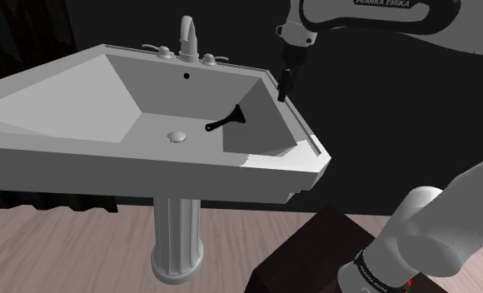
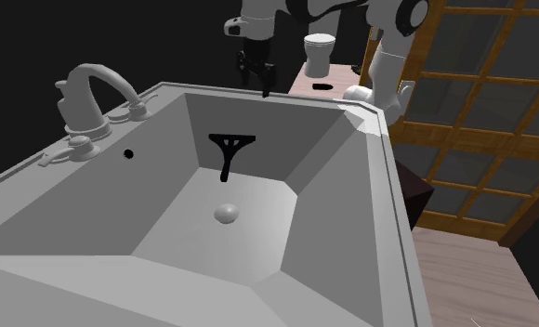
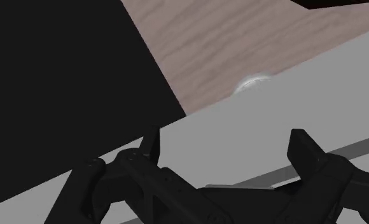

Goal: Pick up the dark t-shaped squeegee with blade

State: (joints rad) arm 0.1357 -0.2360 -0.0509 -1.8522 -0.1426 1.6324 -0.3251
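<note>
A dark T-shaped squeegee (image 1: 227, 119) (image 2: 229, 149) lies on the sloped inner wall of a grey pedestal sink (image 1: 273, 179) (image 2: 388, 186). Its blade is uppermost and its handle points down toward the drain. My black gripper (image 1: 286, 87) (image 2: 258, 79) hangs just above the sink's rim, up-slope from the blade and apart from it. In the wrist view the gripper (image 3: 228, 149) is open, one finger (image 3: 153, 143) and the other standing wide apart over the grey sink rim (image 3: 272, 127), with nothing between them.
A curved faucet (image 1: 187, 37) (image 2: 96, 88) with two handles stands on the sink's back ledge. A round drain (image 1: 176, 136) (image 2: 226, 214) sits at the basin bottom. The dark stand (image 1: 306, 258) is beside the pedestal (image 1: 177, 233). A wooden lattice screen (image 2: 481, 111) and a toilet (image 2: 320, 51) stand beyond.
</note>
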